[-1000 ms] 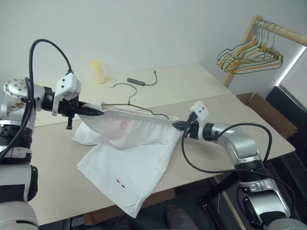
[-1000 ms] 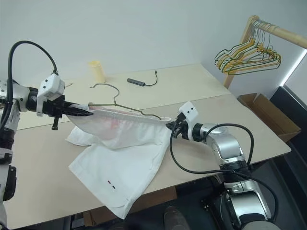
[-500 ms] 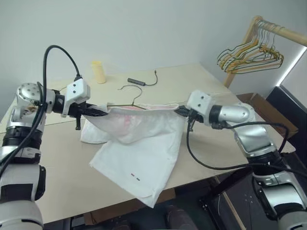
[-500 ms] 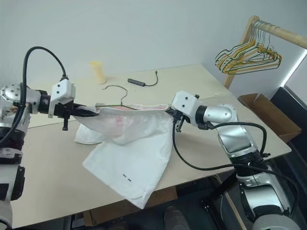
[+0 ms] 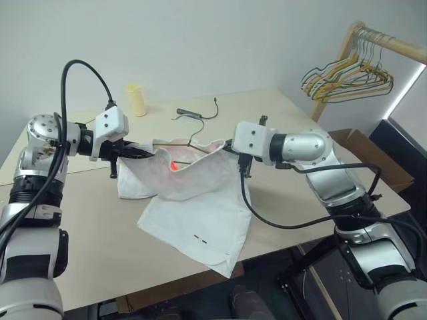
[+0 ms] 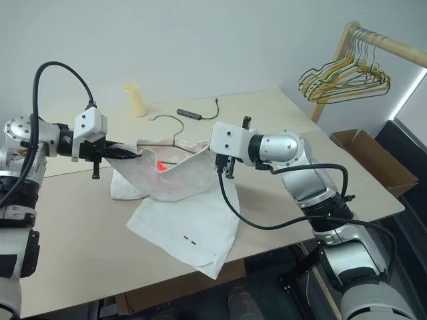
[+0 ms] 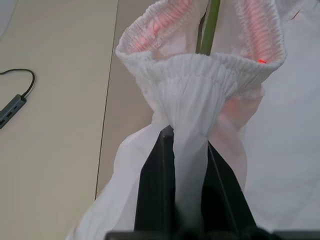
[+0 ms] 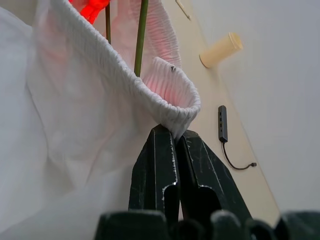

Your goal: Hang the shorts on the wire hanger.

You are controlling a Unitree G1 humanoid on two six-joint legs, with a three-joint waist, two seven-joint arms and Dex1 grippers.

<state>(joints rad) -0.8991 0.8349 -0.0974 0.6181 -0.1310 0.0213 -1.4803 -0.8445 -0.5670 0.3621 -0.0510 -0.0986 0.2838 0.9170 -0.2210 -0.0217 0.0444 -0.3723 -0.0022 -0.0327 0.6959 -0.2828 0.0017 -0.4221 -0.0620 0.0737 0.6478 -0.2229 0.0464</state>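
the left gripper (image 5: 137, 153) and right gripper (image 5: 229, 145) each pinch one end of the waistband of the shorts (image 5: 193, 197), held raised over the table (image 5: 80, 260). the wire hanger (image 5: 190, 133) sits inside the waist opening, its long axis running between the grippers, hook rising behind the band nearer the right gripper

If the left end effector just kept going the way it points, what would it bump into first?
Probably the shorts it already pinches: their gathered waistband bunches right ahead of the left end effector. Just beyond, the wire hanger runs inside the waistband, though how far behind the fabric is hard to judge.
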